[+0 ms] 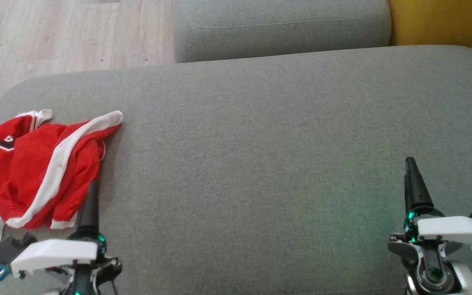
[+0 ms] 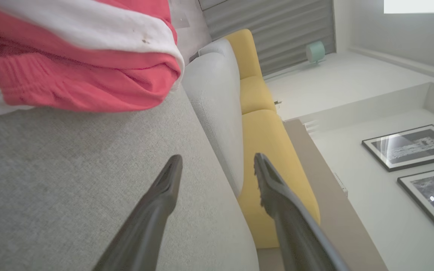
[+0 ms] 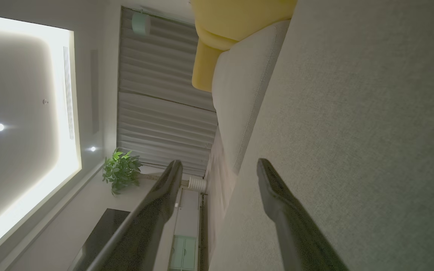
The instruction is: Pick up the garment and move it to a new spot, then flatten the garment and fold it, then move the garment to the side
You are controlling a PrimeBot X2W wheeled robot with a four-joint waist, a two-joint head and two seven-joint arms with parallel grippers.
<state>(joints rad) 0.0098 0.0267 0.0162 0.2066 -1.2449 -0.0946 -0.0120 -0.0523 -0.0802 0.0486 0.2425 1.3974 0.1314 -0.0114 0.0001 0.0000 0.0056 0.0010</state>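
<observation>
Largest, a broad grey sofa cushion [image 1: 260, 135], stretching from near to far across the middle. Beyond its far edge, a second grey cushion [image 1: 281, 28], with wooden floor [image 1: 55, 37] to the far left and a yellow cushion [image 1: 445, 20] at the far right. On the near left part of the broad cushion, a crumpled red jersey [image 1: 27, 164] with white stripes and dark numerals, cut off by the left edge of the head view. At its near right hem, the left gripper [image 1: 94, 188], jaws spread apart in the left wrist view and holding nothing, the jersey lying beside them, not between; contact with the cloth impossible to tell. Well apart at the near right, the right gripper [image 1: 411, 164], close to bare cushion, jaws likewise spread and empty.
</observation>
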